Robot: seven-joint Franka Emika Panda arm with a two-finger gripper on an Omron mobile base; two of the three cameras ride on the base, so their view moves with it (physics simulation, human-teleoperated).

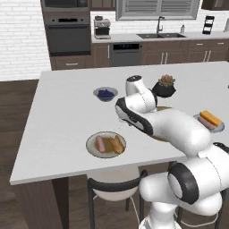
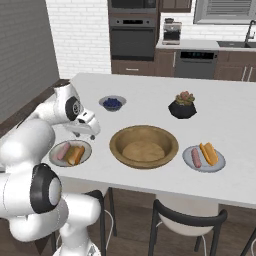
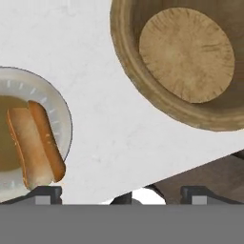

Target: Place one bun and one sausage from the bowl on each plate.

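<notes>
Glossy white rounded arm (image 1: 179, 129), dark grey joint rings, bulbous white segments, two small dark finger tips (image 3: 45, 193)

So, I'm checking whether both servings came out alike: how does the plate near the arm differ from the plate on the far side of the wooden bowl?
The near plate lies beside the open hand; the far plate sits across the wooden bowl, away from the arm. On the near plate, bun and sausage lie clearly apart; on the far plate a small gap seems to part them. Both are round, pale, and hold one bun and one sausage.
</notes>
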